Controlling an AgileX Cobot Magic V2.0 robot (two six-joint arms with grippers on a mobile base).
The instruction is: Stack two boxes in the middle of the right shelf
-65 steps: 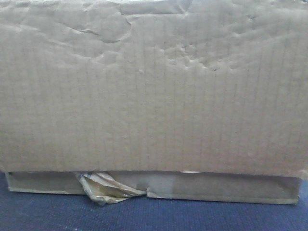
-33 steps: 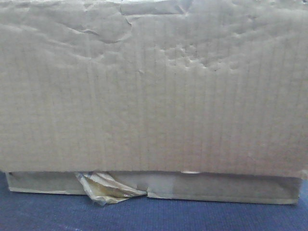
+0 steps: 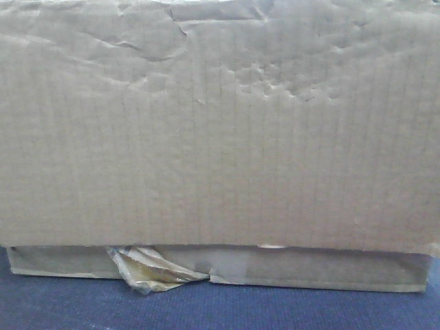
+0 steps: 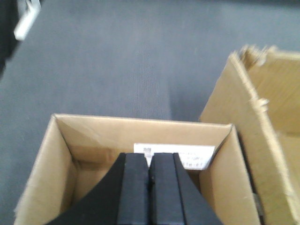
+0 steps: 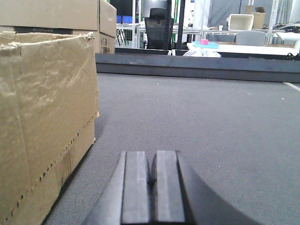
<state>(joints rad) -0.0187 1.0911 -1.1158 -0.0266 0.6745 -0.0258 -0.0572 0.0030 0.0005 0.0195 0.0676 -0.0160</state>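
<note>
A dented tan cardboard box (image 3: 220, 137) fills the front view, with a yellowish tape scrap (image 3: 148, 271) under its lower edge. In the left wrist view my left gripper (image 4: 151, 159) is shut and empty, hanging over an open-topped box (image 4: 61, 154) with a white label (image 4: 187, 152) on its inner far wall. A second box (image 4: 262, 122) with a torn rim stands just to its right. My right gripper (image 5: 152, 161) is shut and empty, low over the grey floor, with a dented box (image 5: 47, 117) close on its left. The shelf is out of view.
Grey fabric-textured floor (image 5: 211, 122) stretches ahead of the right gripper to a dark low ledge (image 5: 197, 65). More cardboard boxes (image 5: 56, 14) are stacked at the back left. An office chair (image 5: 157, 28) and tables stand beyond. A white object (image 4: 26, 21) lies at the far left.
</note>
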